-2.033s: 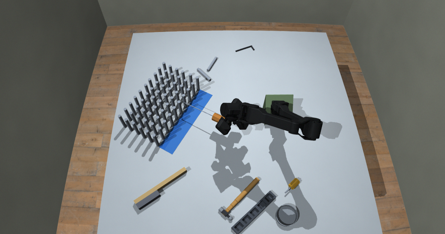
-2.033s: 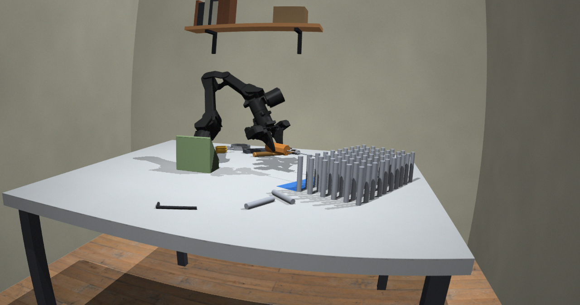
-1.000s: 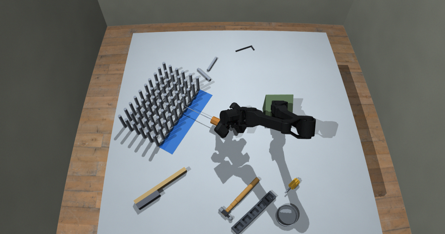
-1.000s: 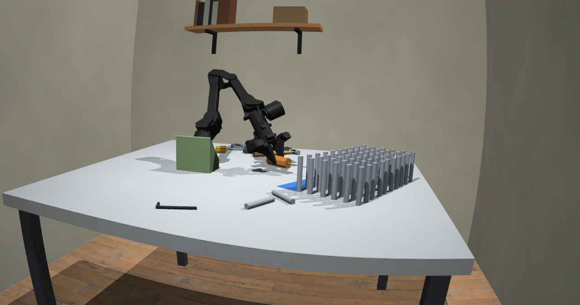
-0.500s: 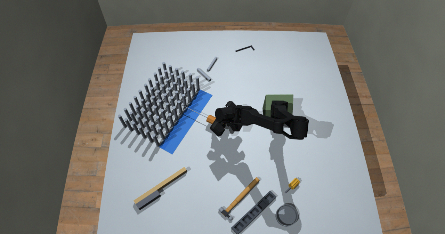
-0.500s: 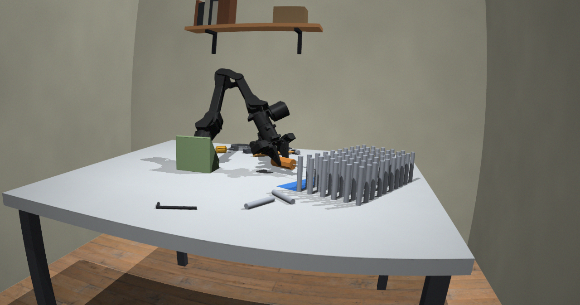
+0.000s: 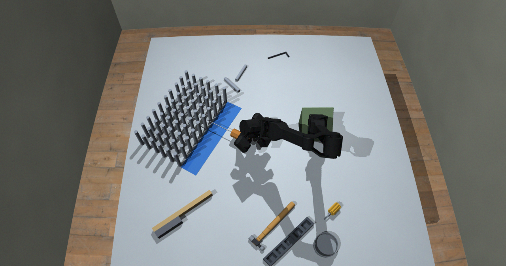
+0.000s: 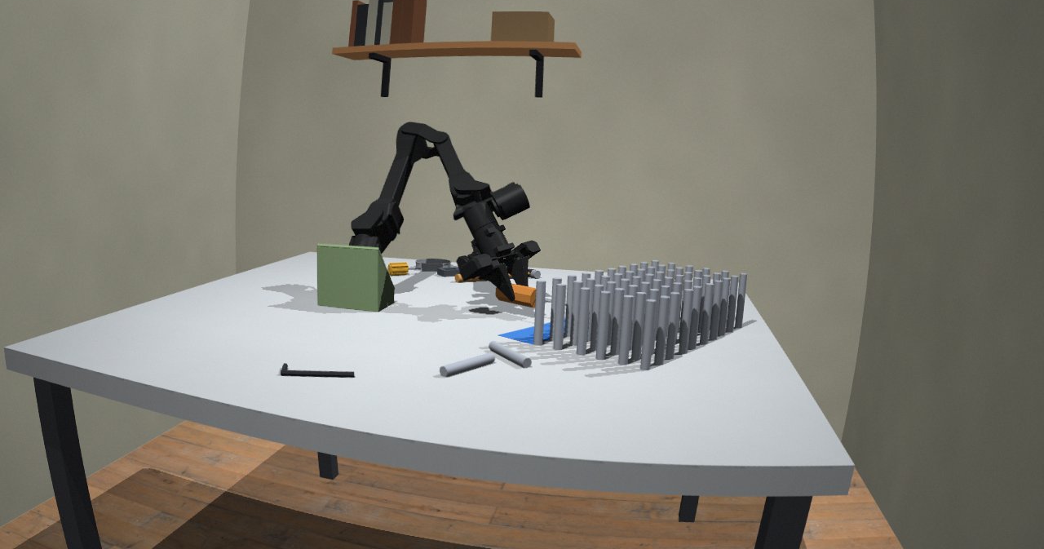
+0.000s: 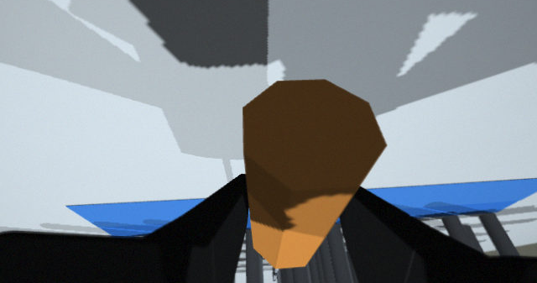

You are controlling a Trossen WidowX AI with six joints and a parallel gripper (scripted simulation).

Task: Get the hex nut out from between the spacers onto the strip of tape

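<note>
spacers (image 7: 184, 117): packed tight in a grid, the gaps only let a thin shaft through, way too narrow for the hand (image 7: 239, 137)
tape side: the blue strip of tape (image 7: 212, 138) lies flat along the grid's edge, and the hook pick (image 7: 234, 133) reaches in across it
far corner: two fallen spacers (image 7: 236, 78) lie just off the grid
green block (image 7: 306, 117): stands behind the arm
near edge: brush (image 7: 182, 213) and hammer (image 7: 272, 225) lie well apart from the grid
</note>
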